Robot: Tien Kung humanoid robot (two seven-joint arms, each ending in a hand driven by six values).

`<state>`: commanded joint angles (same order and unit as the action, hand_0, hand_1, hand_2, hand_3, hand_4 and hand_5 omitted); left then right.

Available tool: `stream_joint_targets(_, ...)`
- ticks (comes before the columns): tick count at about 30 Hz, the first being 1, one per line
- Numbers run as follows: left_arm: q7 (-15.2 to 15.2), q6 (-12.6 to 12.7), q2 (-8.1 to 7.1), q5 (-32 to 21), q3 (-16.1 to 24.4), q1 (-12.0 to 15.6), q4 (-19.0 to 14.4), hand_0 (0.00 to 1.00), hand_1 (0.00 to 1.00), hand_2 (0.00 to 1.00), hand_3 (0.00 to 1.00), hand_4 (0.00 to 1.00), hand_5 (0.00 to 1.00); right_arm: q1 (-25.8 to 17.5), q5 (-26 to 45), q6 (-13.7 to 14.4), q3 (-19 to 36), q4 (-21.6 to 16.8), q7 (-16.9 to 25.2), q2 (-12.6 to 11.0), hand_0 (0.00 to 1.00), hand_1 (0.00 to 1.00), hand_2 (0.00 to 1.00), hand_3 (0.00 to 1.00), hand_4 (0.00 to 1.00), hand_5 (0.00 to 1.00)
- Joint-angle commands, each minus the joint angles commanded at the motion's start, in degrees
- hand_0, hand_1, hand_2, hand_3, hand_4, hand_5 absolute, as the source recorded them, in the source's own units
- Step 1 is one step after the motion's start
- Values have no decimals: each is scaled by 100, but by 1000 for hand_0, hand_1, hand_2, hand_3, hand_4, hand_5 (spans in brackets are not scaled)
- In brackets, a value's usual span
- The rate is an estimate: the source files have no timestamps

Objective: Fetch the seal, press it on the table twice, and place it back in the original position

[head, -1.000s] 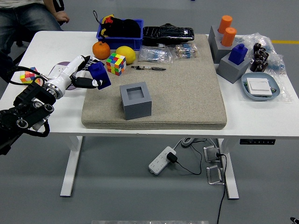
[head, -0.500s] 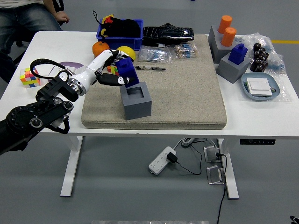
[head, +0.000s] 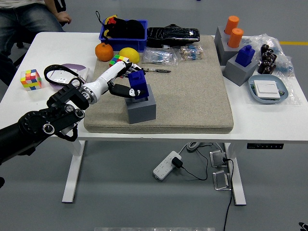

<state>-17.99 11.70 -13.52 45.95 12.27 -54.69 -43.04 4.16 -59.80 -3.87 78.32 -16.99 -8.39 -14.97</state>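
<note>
Blue and blocky, the seal (head: 136,84) is held at the mouth of the square well of the grey holder block (head: 142,107), which stands on the coarse beige mat (head: 192,91) near its left side. My left robot hand (head: 121,82) is pinching the seal, white fingers along its far side and a black thumb at its near side, with the black arm running back to the lower left corner. Half a second ago I had the seal tilted just above the holder's far left rim; now it is over the opening, still slightly tilted. Behind the robot hand I see a multicoloured puzzle cube (head: 118,59), partly hidden, a yellow lemon-like fruit (head: 129,54) and an orange (head: 104,51), all round and smooth except the cube. A second puzzle cube (head: 30,79) lies on the bare white worktop (head: 57,45) well to the left. At the far right, another blue seal (head: 246,54) stands in its own grey holder (head: 239,70).
</note>
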Motion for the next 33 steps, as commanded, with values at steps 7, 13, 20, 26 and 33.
stream_joint_targets(7,-14,21,81,-27,-43,16,89,635,474,424,585,736,2,6,6,2,-7,-2,3,-4,802,703,670,675,718,495)
stream_joint_targets(13,-8,17,101,-43,-115,37,111,634,472,424,585,737,2,1,5,1,-4,0,2,-3,802,703,670,674,718,495)
stream_joint_targets(20,-21,9,80,-25,-234,1,117,633,472,424,585,738,2,8,10,3,-18,-2,3,-13,802,704,670,674,718,495)
stream_joint_targets(26,-30,7,84,1,-352,-70,136,633,472,423,585,738,2,15,15,5,-4,-3,5,-10,802,704,671,674,718,495)
stream_joint_targets(33,-16,6,110,52,-455,-149,174,633,473,424,585,738,2,17,17,5,-6,-4,4,-18,802,704,671,675,718,495)
